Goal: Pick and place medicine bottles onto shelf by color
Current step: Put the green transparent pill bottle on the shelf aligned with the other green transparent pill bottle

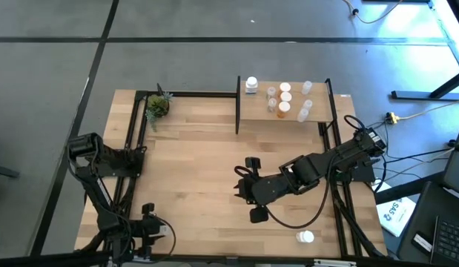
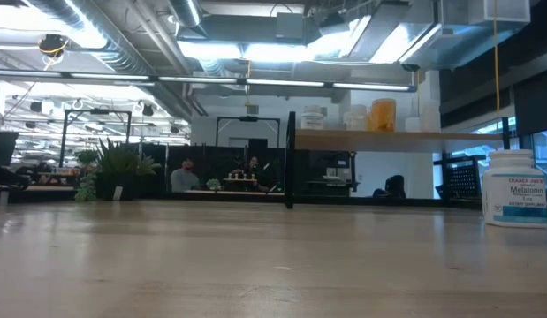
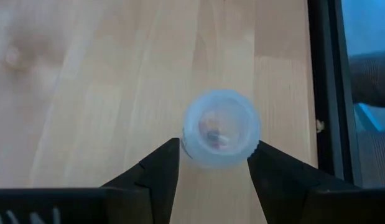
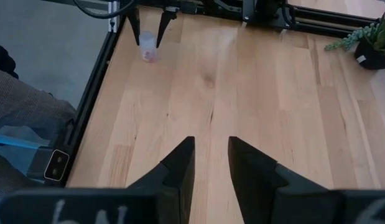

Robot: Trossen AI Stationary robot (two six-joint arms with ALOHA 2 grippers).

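Note:
In the left wrist view my left gripper (image 3: 214, 148) is part open around a clear medicine bottle (image 3: 221, 127) with a few pills in its bottom, above the table's near left corner. The right wrist view shows that bottle (image 4: 148, 48) from farther off, between the left fingers. My right gripper (image 4: 211, 142) hovers open and empty high over the table's middle (image 1: 240, 184). The shelf (image 1: 318, 117) at the far right carries one white bottle (image 1: 251, 84), orange bottles (image 1: 285, 99) and clear ones (image 1: 305, 100). Another white bottle (image 1: 306, 236) stands on the table near its front right. My left gripper straddles the clear bottle at its round side wall (image 3: 187, 144), one finger on each side, on its upper part. The fingers come steeply from above. The bottle stays upright with its top toward the wrist; whether its base rests on the table cannot be told.
A small green potted plant (image 1: 158, 106) stands at the far left corner. Black frame rails (image 1: 134, 130) run along the table's sides and back. The white Melatonin bottle (image 2: 513, 187) shows at the low view's right. A person's grey-clad leg (image 4: 21, 106) is beside the table.

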